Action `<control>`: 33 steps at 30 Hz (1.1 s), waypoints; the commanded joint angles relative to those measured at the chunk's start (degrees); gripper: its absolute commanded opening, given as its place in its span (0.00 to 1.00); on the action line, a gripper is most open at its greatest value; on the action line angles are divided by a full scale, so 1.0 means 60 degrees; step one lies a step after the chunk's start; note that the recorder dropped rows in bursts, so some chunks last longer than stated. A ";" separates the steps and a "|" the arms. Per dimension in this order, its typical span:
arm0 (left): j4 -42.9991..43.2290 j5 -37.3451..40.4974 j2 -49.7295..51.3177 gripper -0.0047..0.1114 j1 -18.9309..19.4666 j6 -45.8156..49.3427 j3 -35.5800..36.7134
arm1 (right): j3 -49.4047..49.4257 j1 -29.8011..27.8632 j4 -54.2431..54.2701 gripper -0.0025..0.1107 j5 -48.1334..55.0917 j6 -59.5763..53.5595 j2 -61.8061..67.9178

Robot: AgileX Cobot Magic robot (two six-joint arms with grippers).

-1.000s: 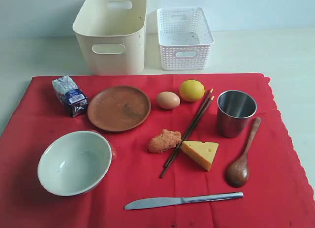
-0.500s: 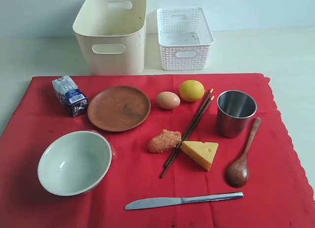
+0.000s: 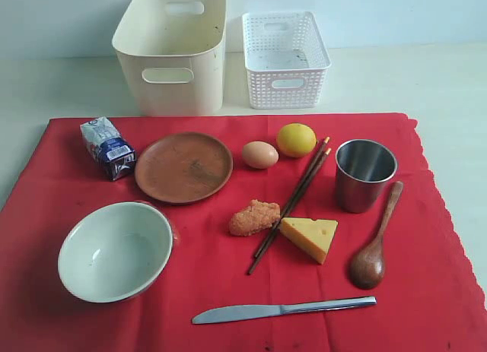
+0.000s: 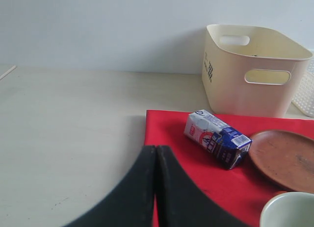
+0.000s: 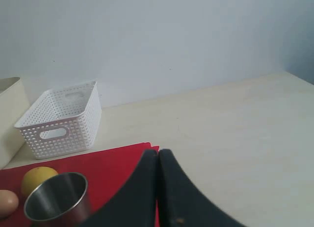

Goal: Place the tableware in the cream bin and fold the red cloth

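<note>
Red cloth point(image 3: 434, 291) lies spread flat over the near part of the bench point(image 3: 449, 78), and every piece of tableware sits on it. The pale bowl point(image 3: 116, 251) is at the near left and the brown plate point(image 3: 183, 167) just beyond it. The chopsticks point(image 3: 291, 202) slant through the middle, the steel cup point(image 3: 365, 174) stands upright to the right, the wooden spoon point(image 3: 374, 242) lies just near of that cup, and the table knife point(image 3: 283, 309) lies crosswise by the near edge. The cream bin point(image 3: 183, 93) stands off the cloth on the far side, left of centre, with nothing visible inside it, and a white lattice basket point(image 3: 285, 93) stands just to its right. Among the tableware are a carton point(image 3: 109, 147), an egg point(image 3: 260, 154), a lemon point(image 3: 296, 140), a nugget point(image 3: 255, 217) and a cheese wedge point(image 3: 310, 236), the last two right against the chopsticks. Neither arm shows in the exterior view. Its wrist camera shows the left claw point(image 4: 156, 153) with fingers pressed together and nothing between them, by the cloth's left edge near the carton. The right claw point(image 5: 158, 156) is likewise closed and empty, by the right edge near the cup. To my eye the clearing has not yet begun. The next move calls for a claw to spread its fingers and come down on a nearby piece, perhaps the cup on the right, without nudging the food beside it.
</note>
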 commanded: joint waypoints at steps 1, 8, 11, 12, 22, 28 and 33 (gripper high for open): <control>-0.0084 -0.0033 -0.0062 0.06 0.0034 0.0028 -0.0007 | 0.0052 0.0018 0.0002 0.02 -0.0165 -0.0070 -0.0066; -0.0084 -0.0033 -0.0062 0.06 0.0034 0.0028 -0.0007 | 0.0052 0.0018 0.1155 0.02 -0.0857 -0.0048 -0.0066; -0.0084 -0.0033 -0.0062 0.06 0.0034 0.0028 -0.0007 | 0.0052 0.0018 0.1877 0.02 -0.1452 -0.0048 -0.0066; -0.0084 -0.0033 -0.0062 0.06 0.0034 0.0028 -0.0007 | 0.0052 0.0018 0.1945 0.02 -0.1567 -0.0048 -0.0066; -0.0084 -0.0033 -0.0062 0.06 0.0034 0.0028 -0.0007 | -0.0572 0.0018 0.2079 0.02 -0.1382 -0.0048 0.0907; -0.0084 -0.0033 -0.0062 0.06 0.0034 0.0028 -0.0007 | -0.0801 0.0018 0.2079 0.02 -0.1652 -0.0048 0.2988; -0.0084 -0.0033 -0.0062 0.06 0.0034 0.0028 -0.0007 | -0.1306 0.0018 0.2079 0.02 -0.1674 -0.0048 0.5040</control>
